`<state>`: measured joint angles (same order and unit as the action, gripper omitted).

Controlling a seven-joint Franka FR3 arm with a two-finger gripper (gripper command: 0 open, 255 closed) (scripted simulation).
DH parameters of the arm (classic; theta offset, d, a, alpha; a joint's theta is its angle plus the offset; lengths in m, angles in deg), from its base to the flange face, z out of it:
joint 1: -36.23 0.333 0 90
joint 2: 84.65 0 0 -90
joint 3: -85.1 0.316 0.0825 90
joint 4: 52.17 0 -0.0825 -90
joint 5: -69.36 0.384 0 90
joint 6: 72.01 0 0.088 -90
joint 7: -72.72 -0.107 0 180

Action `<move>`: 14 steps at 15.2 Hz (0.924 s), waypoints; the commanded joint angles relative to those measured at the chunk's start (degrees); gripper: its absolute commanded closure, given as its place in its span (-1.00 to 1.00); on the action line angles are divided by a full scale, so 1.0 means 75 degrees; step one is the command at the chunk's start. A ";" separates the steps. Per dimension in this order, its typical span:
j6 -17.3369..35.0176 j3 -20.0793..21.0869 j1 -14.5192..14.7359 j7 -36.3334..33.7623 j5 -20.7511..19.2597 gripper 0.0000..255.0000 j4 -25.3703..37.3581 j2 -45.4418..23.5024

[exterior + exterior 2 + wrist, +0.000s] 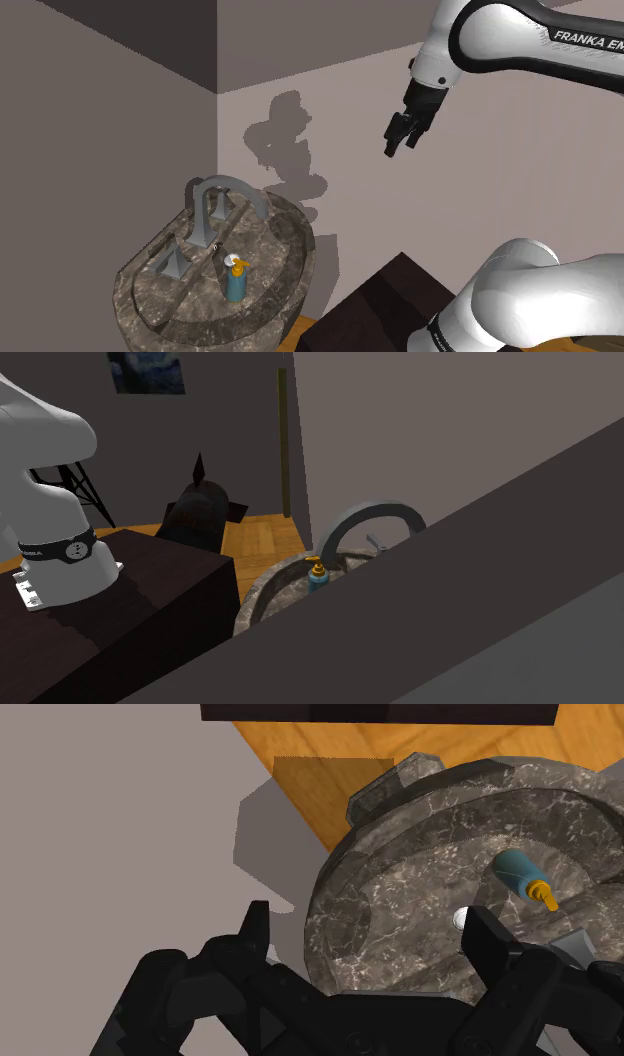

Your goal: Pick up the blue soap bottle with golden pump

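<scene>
A small blue soap bottle (236, 283) with a golden pump stands upright inside the basin of a dark marbled stone sink (280, 240). The same bottle (317, 577) peeks over the sink's edge in the second exterior view and appears as bottle (521, 873) in the wrist view, beyond the fingers. My black gripper (399, 140) hangs high in the air, well above the sink and toward the shoulder view's right, far from the bottle. Its fingers (254, 932) stand apart with nothing between them, so the gripper (370, 936) is open.
A grey arched faucet (228, 200) with two handles rises at the back of the sink. Grey walls meet in a corner behind it. The dark stand (385, 300) sits at lower right over a wooden floor (300, 744). A dark sloping surface (480, 602) blocks much of the second exterior view.
</scene>
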<state>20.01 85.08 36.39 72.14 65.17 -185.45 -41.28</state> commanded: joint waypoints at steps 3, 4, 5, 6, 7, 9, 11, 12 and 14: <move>0.0388 0.0196 0.0073 -0.0252 0.0126 -1.00 -0.0242 -0.0190; 0.0585 0.0295 0.0110 -0.0377 0.0188 -1.00 -0.0350 -0.0300; 0.0783 0.0394 0.0148 -0.0501 0.0246 -1.00 -0.0448 -0.0421; 0.0984 0.0493 0.0185 -0.0625 0.0303 -1.00 -0.0537 -0.0552; 0.1185 0.0593 0.0221 -0.0748 0.0358 -1.00 -0.0616 -0.0694; 0.1591 0.0794 0.0292 -0.0993 0.0459 -1.00 -0.0746 -0.1007; 0.1999 0.0995 0.0358 -0.1238 0.0546 -1.00 -0.0836 -0.1361; 0.2203 0.1096 0.0389 -0.1362 0.0583 -1.00 -0.0866 -0.1552; 0.2608 0.1298 0.0444 -0.1610 0.0641 -1.00 -0.0896 -0.1962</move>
<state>37.80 94.35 39.68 60.68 69.90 -191.95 -54.41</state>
